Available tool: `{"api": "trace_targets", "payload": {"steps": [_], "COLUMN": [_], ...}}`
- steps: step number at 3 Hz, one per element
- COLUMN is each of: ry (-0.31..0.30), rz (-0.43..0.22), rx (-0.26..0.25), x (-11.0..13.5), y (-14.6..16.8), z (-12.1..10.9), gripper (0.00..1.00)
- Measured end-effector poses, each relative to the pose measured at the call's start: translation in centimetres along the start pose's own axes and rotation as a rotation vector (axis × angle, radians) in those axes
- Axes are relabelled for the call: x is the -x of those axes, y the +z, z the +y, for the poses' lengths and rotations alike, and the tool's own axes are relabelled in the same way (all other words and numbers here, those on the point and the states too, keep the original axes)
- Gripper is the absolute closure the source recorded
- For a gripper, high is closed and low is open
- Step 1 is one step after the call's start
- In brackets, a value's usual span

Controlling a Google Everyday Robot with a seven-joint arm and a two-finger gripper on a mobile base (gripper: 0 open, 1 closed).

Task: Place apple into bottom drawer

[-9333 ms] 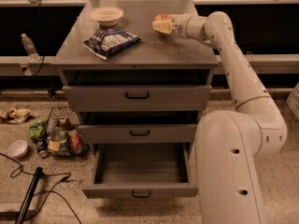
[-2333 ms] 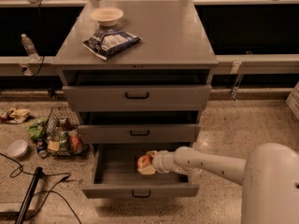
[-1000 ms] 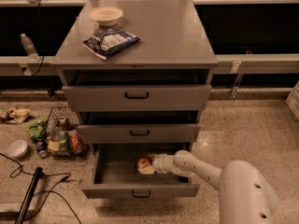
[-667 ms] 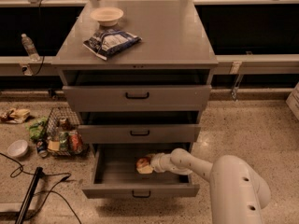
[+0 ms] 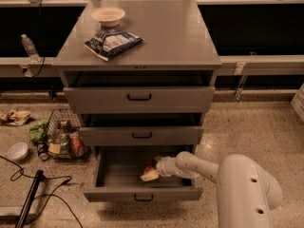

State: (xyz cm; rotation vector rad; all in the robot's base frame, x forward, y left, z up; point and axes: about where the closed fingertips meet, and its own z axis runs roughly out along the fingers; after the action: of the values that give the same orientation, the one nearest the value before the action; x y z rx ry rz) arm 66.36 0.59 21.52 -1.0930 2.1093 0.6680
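The bottom drawer (image 5: 116, 194) of the grey cabinet is pulled wide open. My gripper (image 5: 150, 175) reaches in from the right and sits low inside it, near the middle of the drawer floor. It is opening around the apple (image 5: 148, 169), of which only a small reddish patch shows between the pale fingers (image 5: 152, 176). The apple is at or just above the drawer floor; I cannot tell whether it touches. My white arm (image 5: 199, 167) crosses the drawer's right wall.
The two upper drawers (image 5: 139, 98) (image 5: 141, 135) stand slightly open above my arm. A cream bowl (image 5: 108, 16) and a chip bag (image 5: 113, 42) lie on the cabinet top. On the floor to the left are a wire basket (image 5: 64, 139) of cans, a white bowl (image 5: 18, 151) and cables.
My arm carried the apple from the cabinet top down into the bottom drawer. Over the last second the gripper has sunk a little lower and further right inside it.
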Motion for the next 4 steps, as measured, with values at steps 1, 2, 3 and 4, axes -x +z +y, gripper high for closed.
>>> {"api": "trace_targets", "payload": {"steps": [1, 2, 3, 4], "ry": [0.014, 0.022, 0.069, 0.084], "rz": [-0.015, -0.058, -0.087, -0.085], "rx": [-0.076, -0.165, -0.225, -0.343], "x": [1.0, 2.7, 3.1, 3.9], "y": [-4.0, -9.7, -19.5, -28.0], "z": [-1.2, -1.8, -1.5, -0.9], "gripper": [0.0, 0.15, 0.47, 0.7]}}
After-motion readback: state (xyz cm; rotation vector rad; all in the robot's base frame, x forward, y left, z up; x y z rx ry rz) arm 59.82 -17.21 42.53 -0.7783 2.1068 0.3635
